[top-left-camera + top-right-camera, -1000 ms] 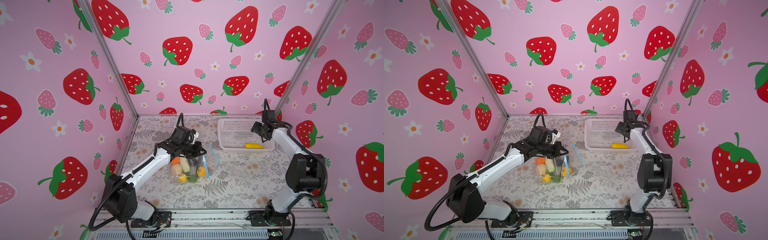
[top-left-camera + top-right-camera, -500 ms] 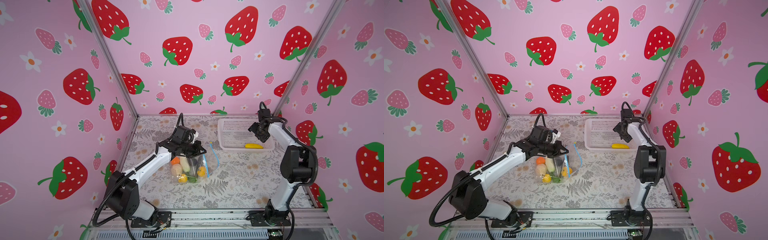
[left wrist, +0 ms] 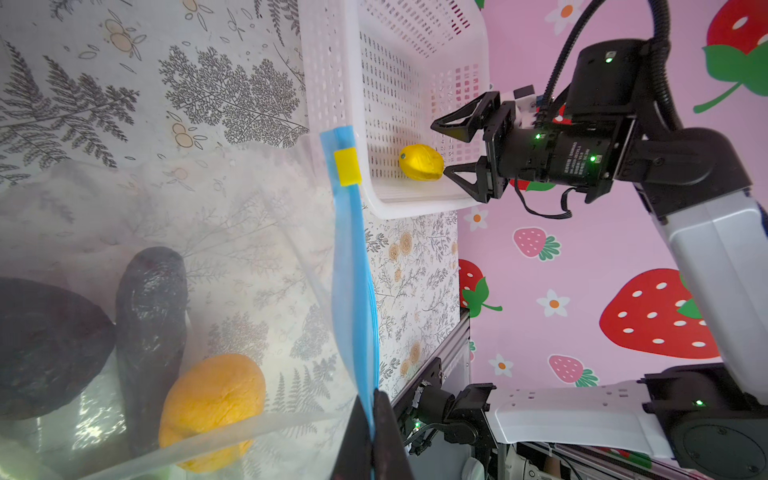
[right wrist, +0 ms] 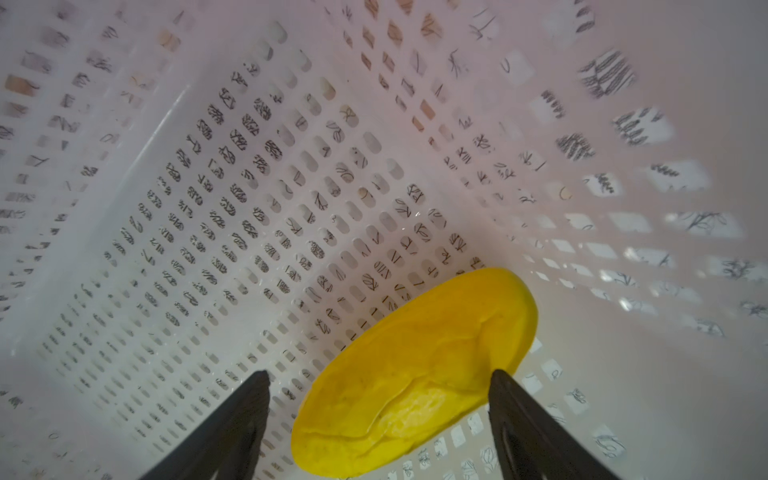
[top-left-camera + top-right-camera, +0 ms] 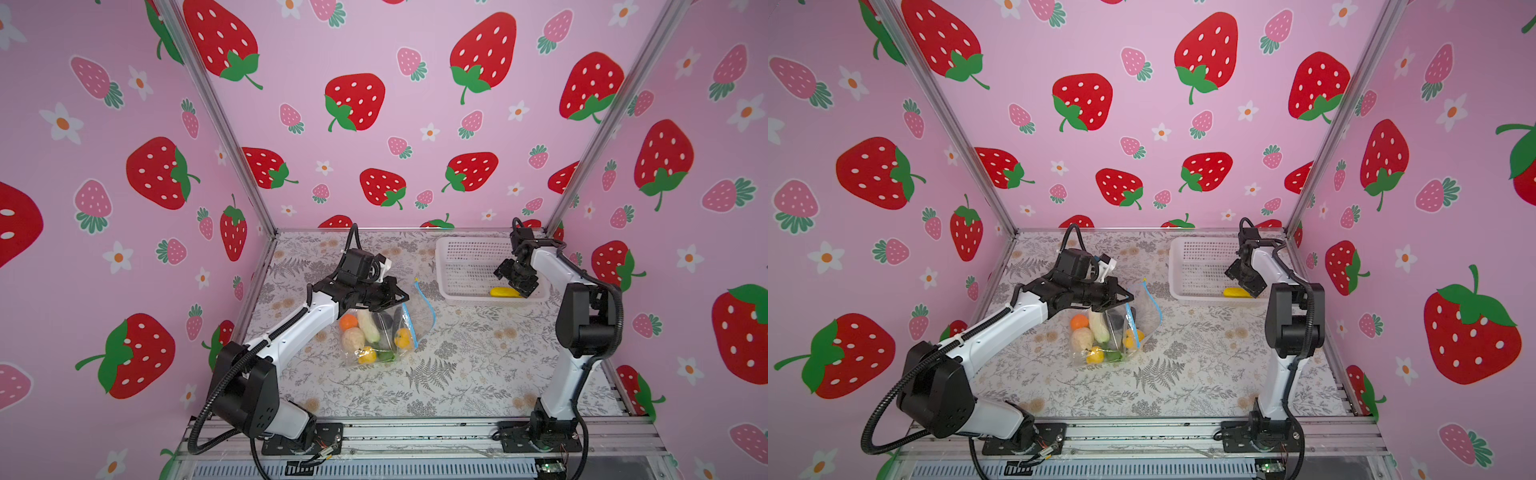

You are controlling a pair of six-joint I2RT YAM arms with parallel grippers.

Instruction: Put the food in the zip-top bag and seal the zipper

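Observation:
The clear zip-top bag (image 5: 388, 332) (image 5: 1121, 332) stands on the mat, holding several pieces of food: orange, white, beige, yellow, green and black. My left gripper (image 5: 400, 297) (image 3: 372, 415) is shut on the bag's light-blue zipper (image 3: 351, 257), holding that edge up. The yellow slider (image 3: 346, 166) sits at the strip's far end. One yellow piece of food (image 5: 505, 292) (image 4: 415, 374) lies in the white basket (image 5: 478, 300). My right gripper (image 5: 517, 286) (image 4: 380, 376) hangs open just over it, one finger on each side, not touching.
The perforated basket (image 5: 1200, 297) (image 3: 332, 62) stands at the back right, close to the right wall. The bag's zipper end reaches toward the basket's near corner. Pink strawberry walls enclose three sides, and a metal rail (image 5: 415, 434) runs along the front.
My right gripper has swung down into the basket, close over the yellow piece, jaws slightly wider. The left gripper and the bag's zipper edge have shifted slightly toward the back left.

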